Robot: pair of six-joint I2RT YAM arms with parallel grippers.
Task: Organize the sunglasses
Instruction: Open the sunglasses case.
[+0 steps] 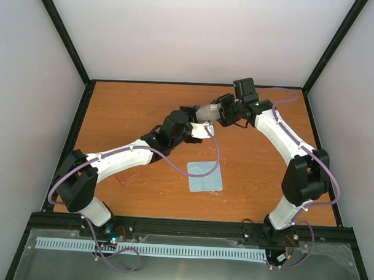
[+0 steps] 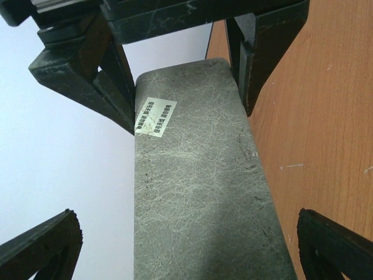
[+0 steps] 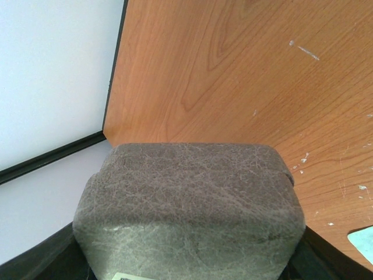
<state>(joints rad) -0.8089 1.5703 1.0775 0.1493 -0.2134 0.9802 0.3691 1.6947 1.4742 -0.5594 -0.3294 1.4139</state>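
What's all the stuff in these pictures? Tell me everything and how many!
sunglasses: one pair, red-pink, on the table; only a thin bit shows beside the left arm.
cloth: one, light blue, flat on the table near the front middle.
case: one, grey, held between the two arms.
sticker: one, white, on the case.
table: one, orange-brown wood, under everything.
left pincer: one, black, open, a finger on each side of the case with gaps.
right pincer: one, black, shut on the case's far end.
left arm and right arm: two, white and black, reaching in from the near edge.
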